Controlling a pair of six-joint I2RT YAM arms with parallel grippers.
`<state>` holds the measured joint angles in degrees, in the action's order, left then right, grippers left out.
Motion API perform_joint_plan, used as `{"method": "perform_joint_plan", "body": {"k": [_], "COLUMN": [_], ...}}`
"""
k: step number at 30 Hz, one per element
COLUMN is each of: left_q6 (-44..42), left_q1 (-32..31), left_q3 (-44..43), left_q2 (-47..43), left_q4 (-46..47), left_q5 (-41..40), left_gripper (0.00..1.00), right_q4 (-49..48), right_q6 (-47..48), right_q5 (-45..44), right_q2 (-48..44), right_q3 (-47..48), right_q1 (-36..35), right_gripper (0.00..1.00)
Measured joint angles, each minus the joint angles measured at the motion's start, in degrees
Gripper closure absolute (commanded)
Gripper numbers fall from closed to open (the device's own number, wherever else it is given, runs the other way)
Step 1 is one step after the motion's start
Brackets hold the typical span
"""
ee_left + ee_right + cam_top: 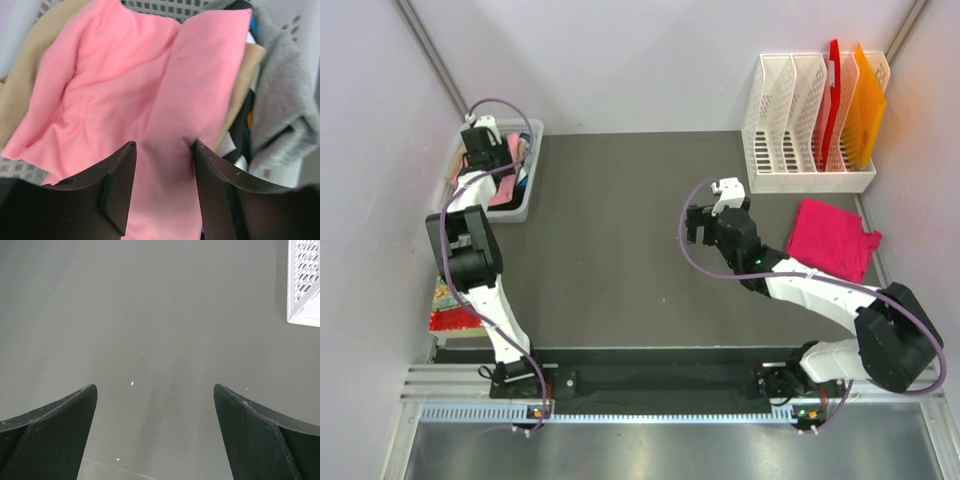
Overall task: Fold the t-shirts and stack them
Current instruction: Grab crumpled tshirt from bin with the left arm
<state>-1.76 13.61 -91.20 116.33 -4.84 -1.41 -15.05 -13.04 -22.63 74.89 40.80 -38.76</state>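
The light salmon-pink t-shirt [125, 85] lies crumpled in the grey basket [527, 196] at the far left; a bit of it shows in the top view [506, 190]. My left gripper [480, 140] [165, 145] is down in the basket. Its jaws stand partly apart, with a ridge of the pink cloth between the fingertips. The deep magenta t-shirt [832, 238] lies folded on the table at the right. My right gripper [698, 225] [155, 387] is open and empty over bare table, left of the magenta shirt.
The basket also holds a beige cloth [30, 75], a grey cloth [285, 100] and a dark printed piece. A white file rack [800, 150] [305, 280] with red and orange sheets stands at the back right. A small red-edged patterned piece [450, 305] lies at the left edge.
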Motion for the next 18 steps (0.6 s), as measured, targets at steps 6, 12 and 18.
{"method": "perform_joint_plan", "body": {"k": [6, 12, 18], "left_q6": [-1.0, -1.3, -1.6], "left_q1": [0.5, 0.6, 0.5], "left_q3": [-1.0, -1.0, -1.0], "left_q2": [3.1, 3.4, 3.4], "left_q4": [1.0, 1.2, 1.1], "left_q5": [-0.8, -0.3, 1.2], "left_gripper": [0.43, 0.93, 1.0], "right_q4": [0.0, 0.0, 0.0], "right_q6": [0.4, 0.5, 0.5], "right_q5": [0.0, 0.0, 0.1], "right_q2": [0.6, 0.6, 0.6], "right_q3": [0.0, 0.0, 0.0], "right_q1": [-0.1, -0.1, -0.2], "right_gripper": [0.01, 0.02, 0.03]}}
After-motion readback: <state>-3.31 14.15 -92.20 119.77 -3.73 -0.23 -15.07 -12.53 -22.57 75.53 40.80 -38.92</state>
